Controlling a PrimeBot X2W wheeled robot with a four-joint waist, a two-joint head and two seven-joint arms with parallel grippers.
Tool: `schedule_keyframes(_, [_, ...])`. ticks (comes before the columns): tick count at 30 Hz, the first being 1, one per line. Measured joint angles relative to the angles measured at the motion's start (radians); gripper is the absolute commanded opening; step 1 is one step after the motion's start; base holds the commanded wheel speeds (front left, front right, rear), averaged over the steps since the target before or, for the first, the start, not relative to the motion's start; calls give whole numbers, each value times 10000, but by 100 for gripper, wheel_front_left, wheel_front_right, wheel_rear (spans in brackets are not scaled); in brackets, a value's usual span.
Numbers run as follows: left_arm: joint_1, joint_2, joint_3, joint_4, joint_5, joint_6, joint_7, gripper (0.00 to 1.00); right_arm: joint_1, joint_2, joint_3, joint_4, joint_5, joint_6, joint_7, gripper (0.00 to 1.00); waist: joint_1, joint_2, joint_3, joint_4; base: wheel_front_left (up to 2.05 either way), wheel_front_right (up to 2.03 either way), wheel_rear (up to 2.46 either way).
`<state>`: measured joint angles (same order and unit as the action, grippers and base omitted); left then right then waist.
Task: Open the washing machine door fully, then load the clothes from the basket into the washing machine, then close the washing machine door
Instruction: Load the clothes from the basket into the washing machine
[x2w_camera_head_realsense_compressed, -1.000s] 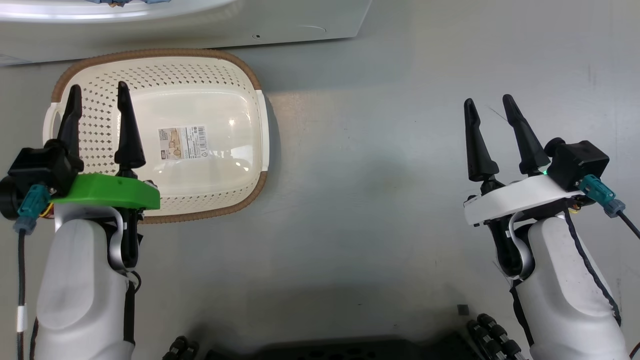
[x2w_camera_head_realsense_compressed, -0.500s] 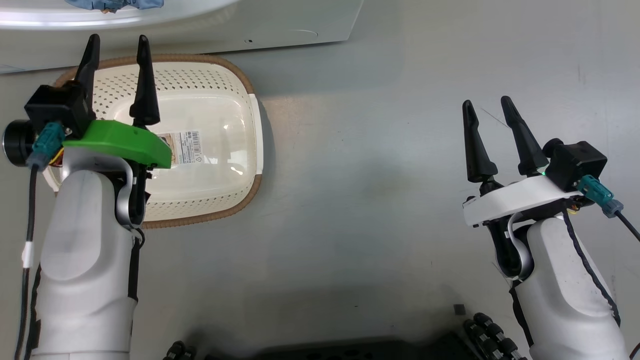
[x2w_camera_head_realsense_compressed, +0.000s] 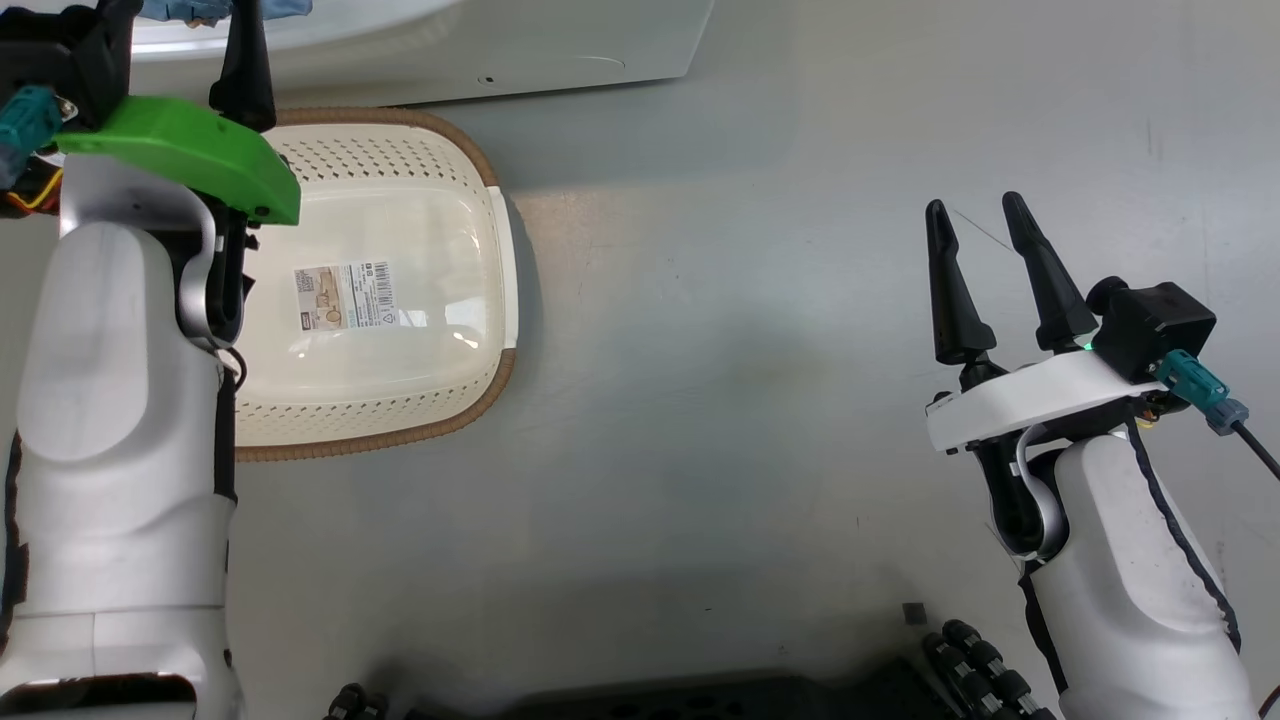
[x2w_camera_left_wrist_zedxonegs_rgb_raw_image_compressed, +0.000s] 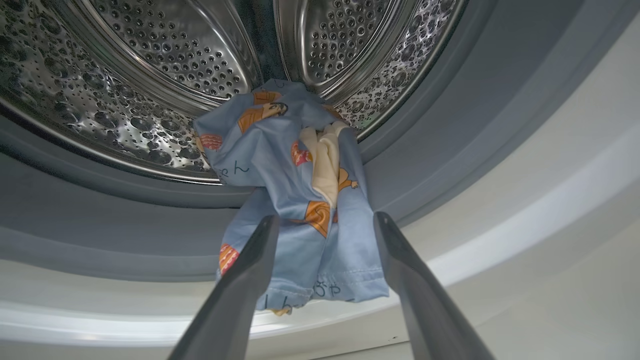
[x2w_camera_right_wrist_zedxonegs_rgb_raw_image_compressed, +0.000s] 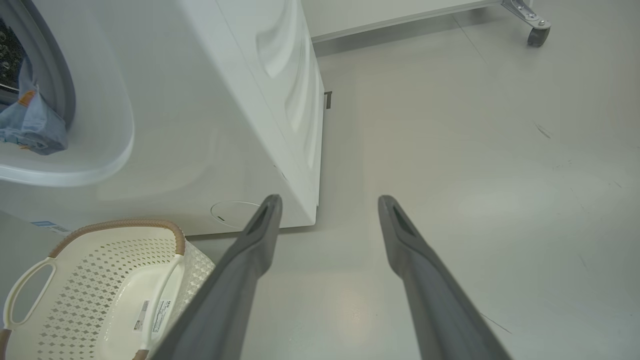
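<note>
Clothes (x2w_camera_left_wrist_zedxonegs_rgb_raw_image_compressed: 295, 200): one bundle of light blue cloth with orange-and-black cartoon figures and a cream patch showing. It lies at the mouth of the washing machine (x2w_camera_right_wrist_zedxonegs_rgb_raw_image_compressed: 200, 100), its upper half on the bottom of the drum (x2w_camera_left_wrist_zedxonegs_rgb_raw_image_compressed: 125, 75) and its lower half draped over the gasket (x2w_camera_left_wrist_zedxonegs_rgb_raw_image_compressed: 450, 125), hanging outside. Soft and crumpled, hem downward. Judgement: half in. A door shut now would likely trap the hanging part, so it needs pushing deeper.

Left pincer (x2w_camera_left_wrist_zedxonegs_rgb_raw_image_compressed: 326, 218): jaws wide apart, one finger on each side of the hanging cloth, clamped on nothing. Cannot tell whether the pads touch the fabric. Judgement: aimed into the opening this way to take or shove the loose end.

Drum: polished steel, dimpled and perforated, with raised ribs. Gasket: smooth grey rubber ring. Machine body: glossy white, rounded recess around the opening, round service flap low on the front.

Basket (x2w_camera_head_realsense_compressed: 400, 250): on the floor (x2w_camera_head_realsense_compressed: 700, 400) just in front of the machine. Cream plastic, perforated walls, brown woven-look rim, white handles. Its smooth bottom carries a sticker (x2w_camera_head_realsense_compressed: 345, 297). Judgement: placed close for a short carry.

Right pincer (x2w_camera_head_realsense_compressed: 974, 202): jaws apart, holding nothing, over bare grey floor well away from the basket. Judgement: parked out of the way.
</note>
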<state>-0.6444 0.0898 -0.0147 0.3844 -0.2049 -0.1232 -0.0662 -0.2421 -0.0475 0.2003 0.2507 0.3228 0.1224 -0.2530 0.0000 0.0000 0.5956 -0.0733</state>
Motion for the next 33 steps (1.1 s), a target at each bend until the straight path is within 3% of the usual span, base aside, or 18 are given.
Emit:
schedule_keyframes(17, [-996,-44,-221,1124,-79,-4,1751,100,0,2,40,-4,121,0,0,100,0,0,141,-134,0,0,0])
schedule_keyframes(33, [-1360,-48,-157,1628,-77,320,2211,100,0,2,25,-4,151,0,0,100,0,0,344,-136,0,0,0])
